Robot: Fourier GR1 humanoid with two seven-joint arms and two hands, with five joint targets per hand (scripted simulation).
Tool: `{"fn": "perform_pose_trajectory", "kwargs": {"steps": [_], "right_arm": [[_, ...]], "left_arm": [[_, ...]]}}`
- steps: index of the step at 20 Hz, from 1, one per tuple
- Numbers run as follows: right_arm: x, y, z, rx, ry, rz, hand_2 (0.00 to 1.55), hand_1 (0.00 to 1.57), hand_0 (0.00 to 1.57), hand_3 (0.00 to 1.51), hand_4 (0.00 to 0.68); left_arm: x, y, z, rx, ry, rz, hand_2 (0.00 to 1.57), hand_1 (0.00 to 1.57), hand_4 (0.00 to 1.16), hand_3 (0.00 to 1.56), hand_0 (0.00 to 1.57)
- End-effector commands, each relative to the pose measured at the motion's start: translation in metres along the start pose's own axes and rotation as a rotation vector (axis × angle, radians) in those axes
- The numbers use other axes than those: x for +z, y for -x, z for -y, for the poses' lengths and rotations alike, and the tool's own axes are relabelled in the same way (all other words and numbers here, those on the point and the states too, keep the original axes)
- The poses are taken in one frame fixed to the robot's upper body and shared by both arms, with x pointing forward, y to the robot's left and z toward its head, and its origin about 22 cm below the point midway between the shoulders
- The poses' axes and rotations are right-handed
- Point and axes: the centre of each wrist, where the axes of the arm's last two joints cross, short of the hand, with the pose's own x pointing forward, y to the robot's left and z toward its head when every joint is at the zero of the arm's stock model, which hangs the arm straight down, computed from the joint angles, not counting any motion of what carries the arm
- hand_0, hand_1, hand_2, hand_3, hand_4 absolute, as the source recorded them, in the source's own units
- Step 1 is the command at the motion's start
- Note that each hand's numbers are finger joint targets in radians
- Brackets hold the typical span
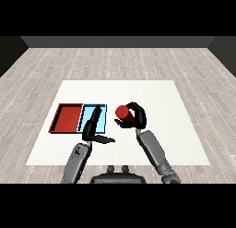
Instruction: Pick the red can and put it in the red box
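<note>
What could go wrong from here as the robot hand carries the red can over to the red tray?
1. The light blue tray lies between the red can and the red tray, so the can might be set down short, in the wrong tray.
2. The left robot hand, fingers straight, reaches over the blue tray, across the likely path; the right robot hand, curled round the can, could bump it.

No text, label, brand, number or sign can be read anywhere in the head view. The red can shows plain red with no lettering, and both trays, the red tray and the blue tray, carry no marks.
</note>
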Motion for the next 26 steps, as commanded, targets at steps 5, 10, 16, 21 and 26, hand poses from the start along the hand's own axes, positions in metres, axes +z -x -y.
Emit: {"fn": "perform_pose_trajectory", "kwargs": {"steps": [5, 10, 16, 21, 26], "right_arm": [[-0.009, -0.02, -0.003, -0.009, -0.026, 0.083, 1.43, 1.44, 1.44, 1.39, 0.618], [0.017, -0.01, -0.009, -0.039, -0.042, 0.079, 1.44, 1.44, 1.44, 1.4, 0.634], [0.018, -0.01, -0.007, -0.039, -0.06, 0.087, 1.44, 1.47, 1.47, 1.39, 0.652], [0.012, -0.016, -0.018, -0.037, -0.074, 0.101, 1.43, 1.46, 1.46, 1.38, 0.66], [0.015, -0.01, -0.023, -0.06, -0.077, 0.114, 1.44, 1.47, 1.47, 1.39, 0.676]], "left_arm": [[-0.005, 0.008, 0.028, 0.013, 0.042, -0.06, 0.0, 0.0, 0.0, 0.0, 0.0], [-0.02, 0.035, 0.006, 0.015, 0.027, -0.109, 0.0, 0.0, 0.0, 0.0, 0.0], [0.001, 0.041, 0.047, 0.041, 0.046, -0.136, 0.0, 0.0, 0.0, 0.0, 0.0], [-0.002, 0.03, 0.039, 0.052, 0.027, -0.161, 0.0, 0.0, 0.0, 0.0, 0.0], [-0.031, 0.051, 0.057, 0.071, 0.055, -0.162, 0.0, 0.0, 0.0, 0.0, 0.0]]}}
